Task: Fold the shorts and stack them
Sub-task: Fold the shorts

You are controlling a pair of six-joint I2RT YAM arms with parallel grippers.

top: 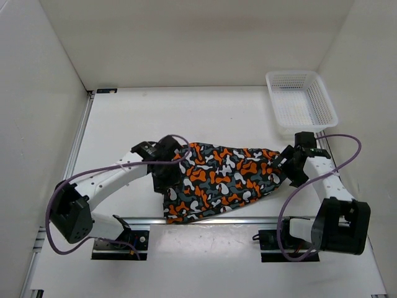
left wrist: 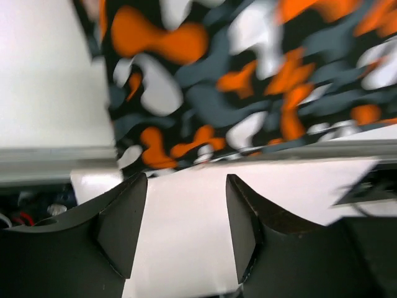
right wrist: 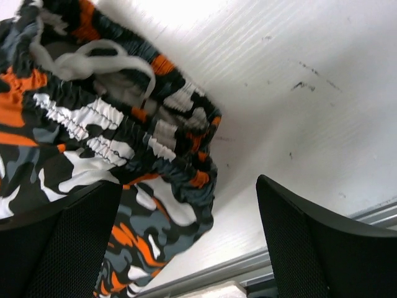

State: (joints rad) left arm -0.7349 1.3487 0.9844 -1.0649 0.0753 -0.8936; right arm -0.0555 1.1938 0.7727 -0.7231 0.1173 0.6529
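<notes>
The camouflage shorts (top: 220, 180) lie across the middle of the white table, hem at the left near the front rail, waistband at the right. My left gripper (top: 166, 172) is open at the shorts' left edge; in the left wrist view its fingers (left wrist: 121, 226) stand apart over bare table with the shorts (left wrist: 248, 81) just beyond them. My right gripper (top: 290, 166) is open at the waistband end; in the right wrist view the elastic waistband and white drawstring (right wrist: 124, 118) lie between and ahead of its fingers (right wrist: 313, 248), nothing gripped.
A white mesh basket (top: 302, 101) stands at the back right. A metal rail (top: 205, 220) runs along the front edge under the shorts' hem. White walls enclose the table on the left, back and right.
</notes>
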